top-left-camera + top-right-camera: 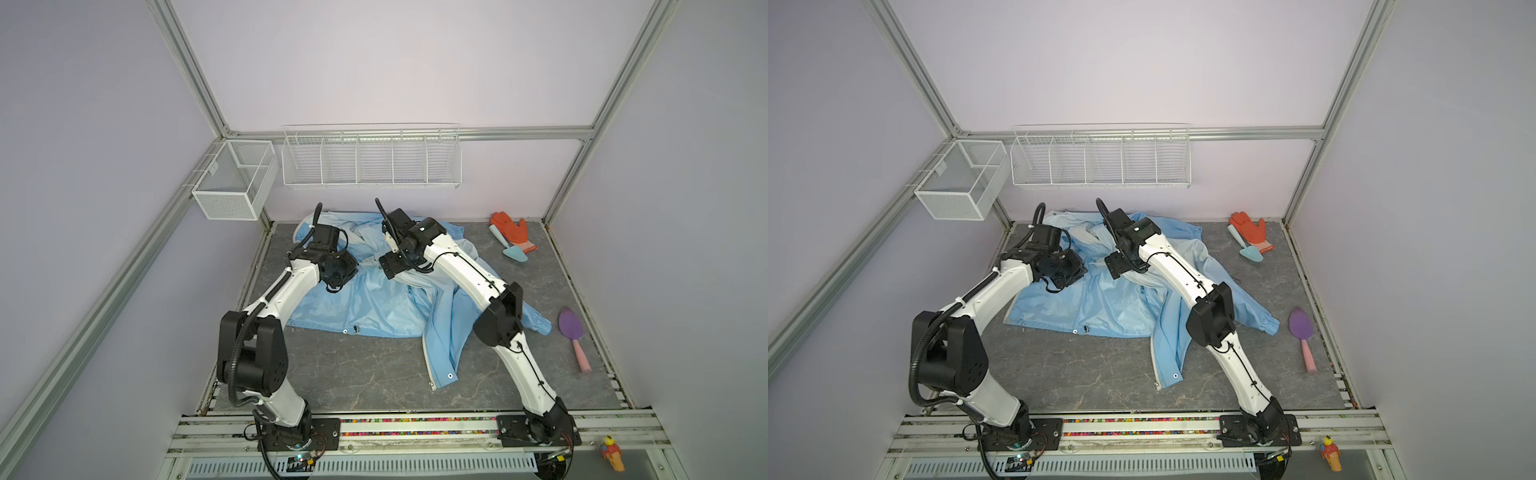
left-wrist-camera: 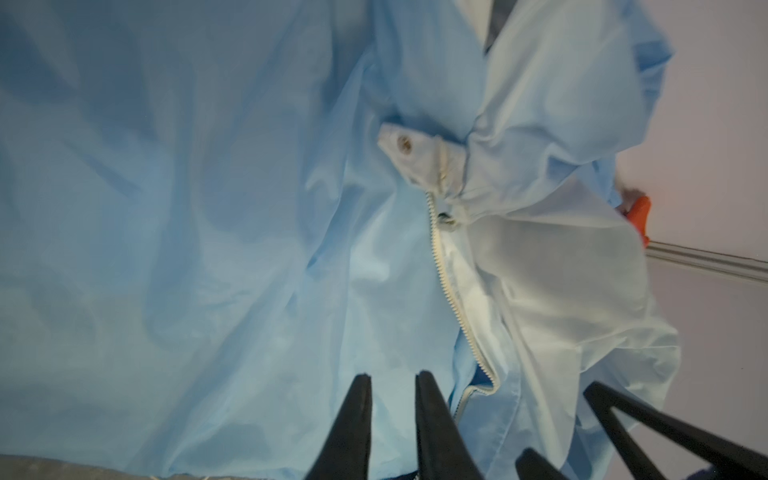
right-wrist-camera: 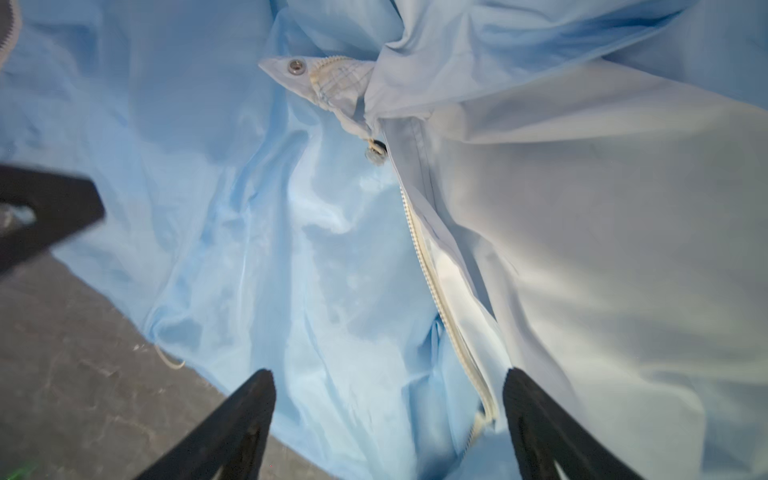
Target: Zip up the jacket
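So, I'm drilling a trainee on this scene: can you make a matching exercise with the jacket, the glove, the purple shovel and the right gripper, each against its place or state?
Things: 1 jacket; 2 glove; 3 purple shovel; 4 right gripper.
Places or states: A wide open; B far right corner; C centre, unzipped; D right edge, nearer the front.
Pairs: 1-C; 2-B; 3-D; 4-A.

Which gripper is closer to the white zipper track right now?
Right. The right gripper straddles the zipper track, which runs in between its open fingers. The left gripper sits off to the side, over plain blue jacket fabric.
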You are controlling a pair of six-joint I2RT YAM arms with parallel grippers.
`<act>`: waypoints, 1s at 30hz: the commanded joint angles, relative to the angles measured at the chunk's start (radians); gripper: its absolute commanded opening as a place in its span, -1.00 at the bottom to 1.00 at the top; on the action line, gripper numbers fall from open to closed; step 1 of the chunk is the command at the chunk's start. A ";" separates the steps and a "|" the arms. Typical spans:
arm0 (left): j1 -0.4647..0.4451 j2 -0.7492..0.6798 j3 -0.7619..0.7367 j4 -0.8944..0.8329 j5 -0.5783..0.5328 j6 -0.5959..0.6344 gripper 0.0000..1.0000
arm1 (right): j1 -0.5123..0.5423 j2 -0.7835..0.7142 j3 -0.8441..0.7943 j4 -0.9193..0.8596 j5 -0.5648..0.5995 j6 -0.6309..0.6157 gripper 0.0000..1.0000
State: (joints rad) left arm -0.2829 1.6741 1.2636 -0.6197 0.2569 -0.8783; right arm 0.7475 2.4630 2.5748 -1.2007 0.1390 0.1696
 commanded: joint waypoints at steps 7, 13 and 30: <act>-0.094 0.019 -0.134 0.188 0.053 -0.115 -0.70 | -0.018 0.129 0.031 0.135 0.085 -0.080 0.95; -0.105 0.058 -0.184 0.239 0.078 -0.140 -0.74 | -0.024 0.186 0.041 0.275 0.071 -0.083 0.85; -0.106 0.117 -0.391 0.293 0.096 -0.172 -0.84 | -0.082 0.154 0.029 0.283 -0.049 0.089 -0.83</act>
State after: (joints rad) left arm -0.3927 1.7523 0.9131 -0.2626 0.3721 -1.0462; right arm 0.6903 2.7102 2.6209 -0.9016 0.1226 0.2024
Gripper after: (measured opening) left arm 0.088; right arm 0.103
